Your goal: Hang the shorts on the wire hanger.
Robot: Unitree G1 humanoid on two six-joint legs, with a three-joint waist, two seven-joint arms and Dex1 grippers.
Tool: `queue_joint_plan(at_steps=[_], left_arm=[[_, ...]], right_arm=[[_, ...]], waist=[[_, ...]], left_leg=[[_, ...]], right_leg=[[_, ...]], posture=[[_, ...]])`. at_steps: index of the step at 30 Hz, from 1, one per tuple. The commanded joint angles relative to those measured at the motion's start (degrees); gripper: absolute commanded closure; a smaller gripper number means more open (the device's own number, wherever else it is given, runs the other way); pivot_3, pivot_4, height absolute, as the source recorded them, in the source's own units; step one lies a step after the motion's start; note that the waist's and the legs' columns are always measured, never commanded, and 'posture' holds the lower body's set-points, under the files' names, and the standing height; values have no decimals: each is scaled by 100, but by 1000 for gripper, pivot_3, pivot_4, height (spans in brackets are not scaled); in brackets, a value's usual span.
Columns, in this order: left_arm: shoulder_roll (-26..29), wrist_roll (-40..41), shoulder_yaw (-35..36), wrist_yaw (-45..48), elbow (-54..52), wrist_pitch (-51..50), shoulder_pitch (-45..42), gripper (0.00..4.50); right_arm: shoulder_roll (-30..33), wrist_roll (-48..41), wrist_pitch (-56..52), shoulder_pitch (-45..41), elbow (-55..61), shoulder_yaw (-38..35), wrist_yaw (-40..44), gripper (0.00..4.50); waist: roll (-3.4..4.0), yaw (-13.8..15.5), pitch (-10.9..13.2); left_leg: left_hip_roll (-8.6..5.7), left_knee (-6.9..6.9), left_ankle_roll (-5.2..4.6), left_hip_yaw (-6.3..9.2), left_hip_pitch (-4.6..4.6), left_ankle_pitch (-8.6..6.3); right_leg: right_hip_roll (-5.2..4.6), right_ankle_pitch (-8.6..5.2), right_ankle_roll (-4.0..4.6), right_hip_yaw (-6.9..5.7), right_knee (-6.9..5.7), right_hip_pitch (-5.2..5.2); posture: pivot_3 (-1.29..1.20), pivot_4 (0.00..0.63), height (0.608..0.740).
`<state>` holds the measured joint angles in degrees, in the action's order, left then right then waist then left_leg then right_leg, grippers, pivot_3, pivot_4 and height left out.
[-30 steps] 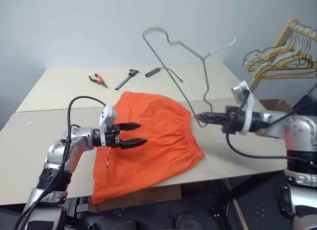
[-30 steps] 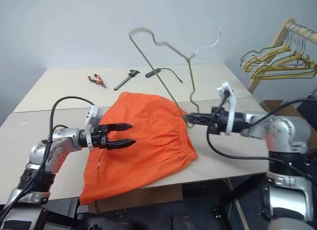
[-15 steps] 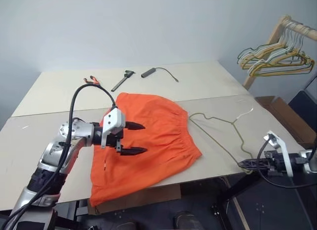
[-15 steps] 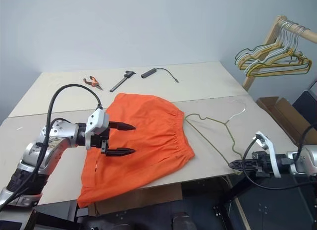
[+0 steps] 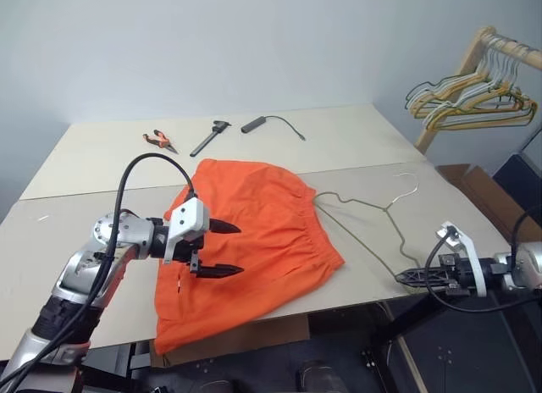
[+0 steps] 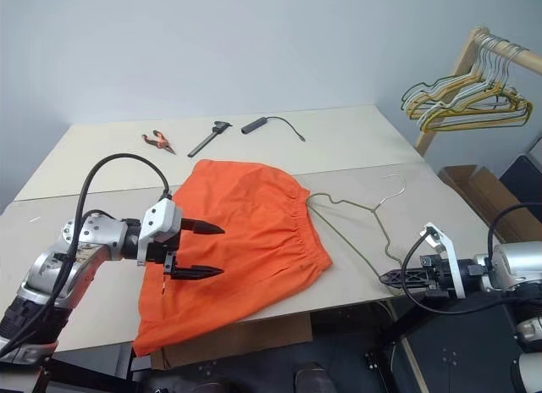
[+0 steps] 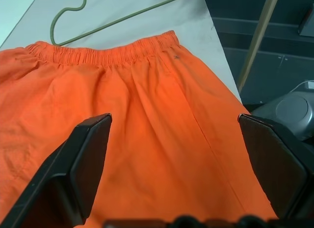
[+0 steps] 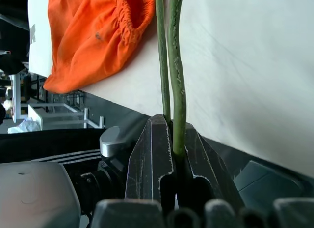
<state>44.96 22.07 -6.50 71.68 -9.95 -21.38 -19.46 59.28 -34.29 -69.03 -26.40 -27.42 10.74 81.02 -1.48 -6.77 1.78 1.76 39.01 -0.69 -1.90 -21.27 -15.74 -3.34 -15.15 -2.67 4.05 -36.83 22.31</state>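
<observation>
Item: shorts. Bright orange, lying flat on the pale table at the centre of the head views, the gathered waistband facing the right of the frame and the lower hem hanging over the near table edge at lower left.

Item: wire hanger. Thin olive-grey wire, lying on the table right of centre, its hook curling up toward the upper right and one corner lying just beside the waistband; whether wire and cloth are touching cannot be told.

Item: right gripper. Sitting at the lower right of the frame, just off the near table edge, its fingers clamping tight on the hanger's wire, as the right wrist view is showing close up.

Item: left gripper. Hovering over the left part of the shorts at centre left, jaws standing wide apart and gripping nothing; the left wrist view is showing the two fingers framing orange cloth.

Item: cardboard box. Sitting at the right edge below the table; its inside is hard to make out, and it is cut off by the frame.

Item: rack at upper right, carrying a bunch of yellow, grey and white hangers.

Item: small tools at the far side of the table: orange-handled pliers, a dark caliper-like tool, and a dark stick with a thin cord.
</observation>
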Motion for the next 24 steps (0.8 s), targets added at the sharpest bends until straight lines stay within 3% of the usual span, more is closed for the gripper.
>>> queue_joint_plan(at_steps=[1, 9, 24], left_arm=[[53, 21, 144, -80, -203, 46, -28, 19], [25, 11, 106, -137, -184, 60, -24, 19], [41, -26, 156, -255, -241, 85, 75, 19]], right_arm=[[26, 17, -57, -144, 72, -76, 145, 4500], [-95, 339, 126, -443, -773, -158, 73, 4500], [-304, 610, 213, -696, -592, 523, 975, 4500]], waist=[[1, 1, 0], [3, -16, -1], [10, -3, -3]], left_leg=[[0, 0, 0, 1, 1, 0], [0, 0, 0, -1, 4, 0], [0, 0, 0, 6, 5, 0]], right_leg=[[0, 0, 0, 0, -1, 0], [1, 0, 1, 2, -4, 0], [2, 0, 0, 0, -7, -1]], posture=[[-102, 0, 740], [-105, 0, 740], [-79, 0, 740]])
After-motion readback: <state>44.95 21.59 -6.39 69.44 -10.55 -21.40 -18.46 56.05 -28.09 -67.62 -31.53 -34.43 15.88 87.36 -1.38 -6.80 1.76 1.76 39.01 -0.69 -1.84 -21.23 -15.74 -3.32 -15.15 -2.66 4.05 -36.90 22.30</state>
